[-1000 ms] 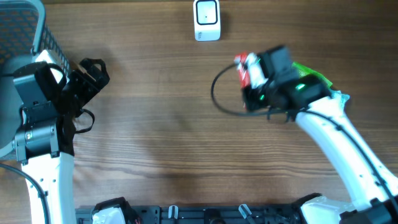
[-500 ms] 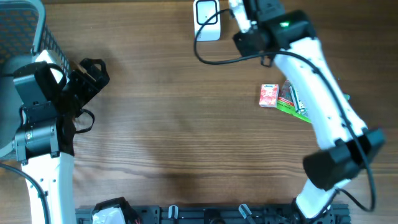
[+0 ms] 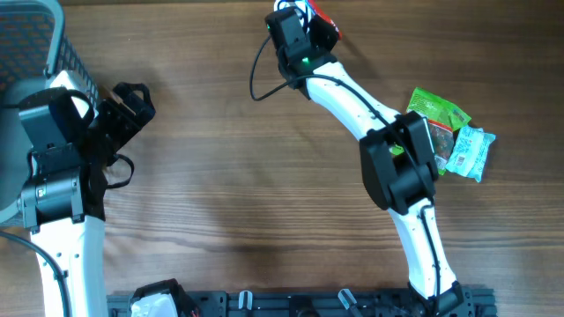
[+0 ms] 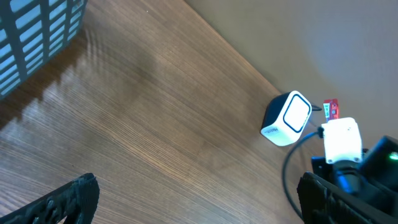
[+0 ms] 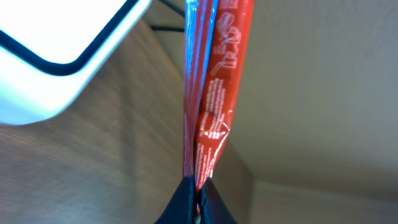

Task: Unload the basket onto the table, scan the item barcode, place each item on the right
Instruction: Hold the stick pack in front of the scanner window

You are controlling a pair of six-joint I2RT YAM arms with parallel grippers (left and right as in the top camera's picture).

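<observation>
Swung to the bench's [image 3: 220,194] far edge since a second ago, the right arm reaches the scanner [image 4: 287,118]. From left: basket [image 3: 26,35]; left end effector [image 3: 132,104], fingers apart; broad bare wood; right end effector [image 5: 196,202] clamped on a thin red packet [image 5: 211,106], edge-on beside the scanner; green packet [image 3: 436,110] and white packet [image 3: 467,151] near the right edge.

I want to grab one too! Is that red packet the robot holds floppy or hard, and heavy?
Probably thin and bendy: the red packet looks like flat, creased foil. Likely light, since the right gripper holds it up by one pinched edge. Its shiny film might be slippery.
</observation>
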